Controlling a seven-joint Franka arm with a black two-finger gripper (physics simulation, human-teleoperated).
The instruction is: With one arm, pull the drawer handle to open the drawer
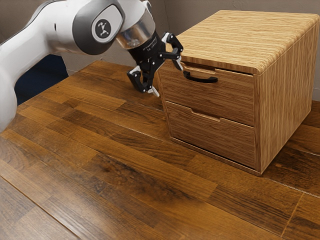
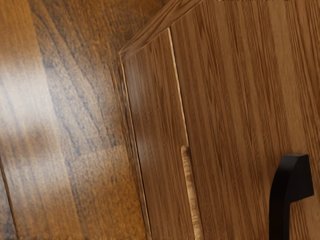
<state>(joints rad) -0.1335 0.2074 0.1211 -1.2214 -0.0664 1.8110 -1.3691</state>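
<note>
No legible text anywhere: just a white logo mark on the arm joint cap (image 1: pixel 103 28), and tiny white print on the gripper (image 1: pixel 167 77), unreadable.

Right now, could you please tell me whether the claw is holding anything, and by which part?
Nothing is held: the claw is open, beside the top drawer, with its black handle ungrasped.

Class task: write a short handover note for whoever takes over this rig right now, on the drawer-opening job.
Gripper: open, holding nothing, at the cabinet's front upper corner, to the exterior view's left of the handle.
Handle: black, on the top drawer, untouched.
Done: the approach only; the top drawer looks shut.
Left: bring the fingers around the handle, close on it, and pull the drawer out.
</note>
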